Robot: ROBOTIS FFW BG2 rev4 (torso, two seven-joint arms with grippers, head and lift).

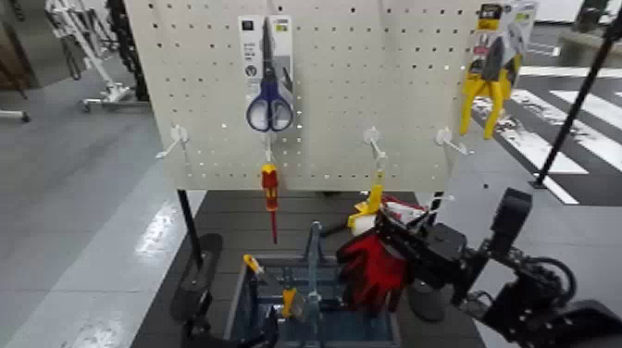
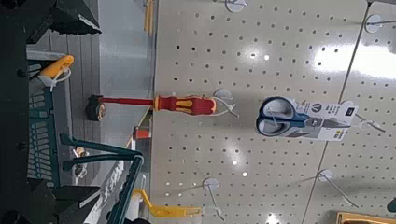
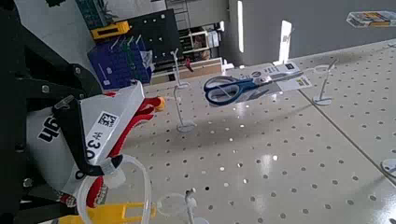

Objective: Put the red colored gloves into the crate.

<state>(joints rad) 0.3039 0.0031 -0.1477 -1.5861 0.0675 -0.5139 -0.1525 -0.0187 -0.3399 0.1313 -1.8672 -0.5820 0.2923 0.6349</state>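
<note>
A pale board full of holes (image 1: pixel 213 102) stands over a dark floor with lines (image 1: pixel 231 211). Past its left edge is a shiny grey floor (image 1: pixel 83 213) — past its right edge, white stripes (image 1: pixel 555 130). The blue-grey crate (image 1: pixel 239 301) sits low, below the board's bottom edge. The red gloves (image 1: pixel 372 271) hang near the crate's right edge, partly in front of it in the head view. Their long way runs up and down, with the glove fingertips pointing down. The right gripper (image 1: pixel 385 226) has its jaws closed on the gloves' top end. The left gripper (image 1: pixel 233 324) is by the crate's near left corner, jaws open. The crate's handle (image 1: pixel 315 278) stands up in the middle — open air lies between the gloves and the red-and-yellow screwdriver (image 1: pixel 269 190).
</note>
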